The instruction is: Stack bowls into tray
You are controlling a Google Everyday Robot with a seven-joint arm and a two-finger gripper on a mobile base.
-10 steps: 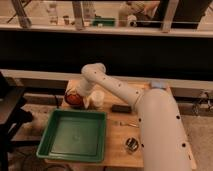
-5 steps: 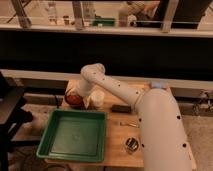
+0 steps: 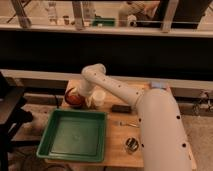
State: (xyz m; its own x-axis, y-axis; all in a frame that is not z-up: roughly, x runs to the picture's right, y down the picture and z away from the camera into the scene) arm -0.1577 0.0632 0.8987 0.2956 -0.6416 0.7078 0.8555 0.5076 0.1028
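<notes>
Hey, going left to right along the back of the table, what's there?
Red bowl, white cup, black object. The end effector sits at the bowl's right edge, so it has no clear place in the order.

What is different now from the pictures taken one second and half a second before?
Nothing visibly changed. The gripper is at the red bowl, just behind the green tray, in the same place as before. The bowl, the tray, the white cup and the metal cup lie where they were.
</notes>
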